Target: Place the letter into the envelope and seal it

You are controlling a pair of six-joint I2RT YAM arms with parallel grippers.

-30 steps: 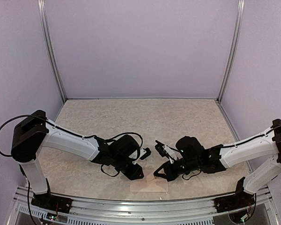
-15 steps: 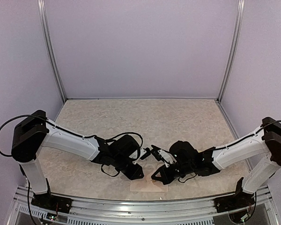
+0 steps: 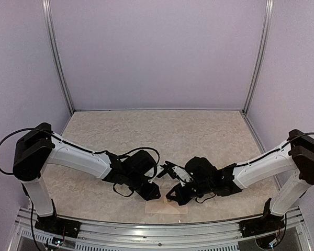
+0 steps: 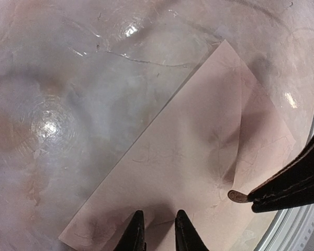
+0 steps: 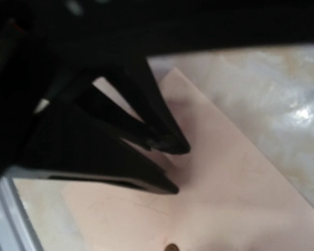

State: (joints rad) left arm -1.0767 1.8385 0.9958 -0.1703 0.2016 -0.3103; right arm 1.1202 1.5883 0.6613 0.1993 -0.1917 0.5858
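The pale pink envelope (image 4: pixel 199 172) lies flat near the table's front edge (image 3: pixel 166 207), with its pointed flap folded down. The letter is hidden. In the left wrist view my left gripper (image 4: pixel 159 232) rests its tips on the envelope's near part, a narrow gap between them and nothing in it. My right gripper (image 4: pixel 254 197) reaches in from the right, shut on a small round brown sticker (image 4: pixel 236 196) held just above the flap's point. That sticker (image 5: pixel 171 247) shows at the bottom edge of the right wrist view. The left fingers (image 5: pixel 162 141) loom dark above it.
The marbled beige table (image 3: pixel 162 136) stretches back to the lilac walls. A metal rail (image 3: pixel 157 230) runs along the front edge just below the envelope. Both arms meet low over the front centre, their wrists almost touching.
My right arm has slid left with the sticker, closing in on the left gripper over the envelope. The left arm has stayed put.
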